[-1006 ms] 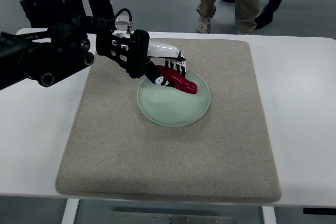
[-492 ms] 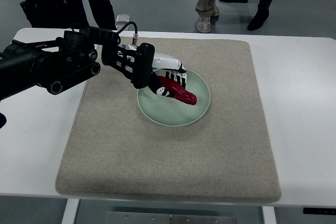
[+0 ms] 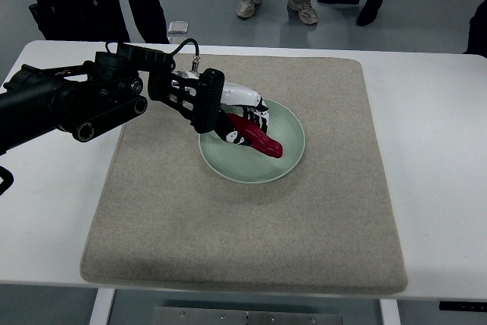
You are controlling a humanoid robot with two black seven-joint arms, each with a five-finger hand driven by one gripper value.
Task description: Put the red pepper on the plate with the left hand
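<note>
Left hand (image 3: 232,116), black-and-white fingers curled around the glossy red pepper (image 3: 255,135), holds it low over the round pale-green plate (image 3: 262,169) directly beneath. Release remains; placement nearly done.

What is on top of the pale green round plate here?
A long red pepper lies over the pale green round plate, gripped by the robot's left hand. The plate's upper-left rim and the pepper's stem end are covered by that hand.

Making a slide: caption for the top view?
Left hand holds the red pepper over the green plate on a beige mat.
</note>
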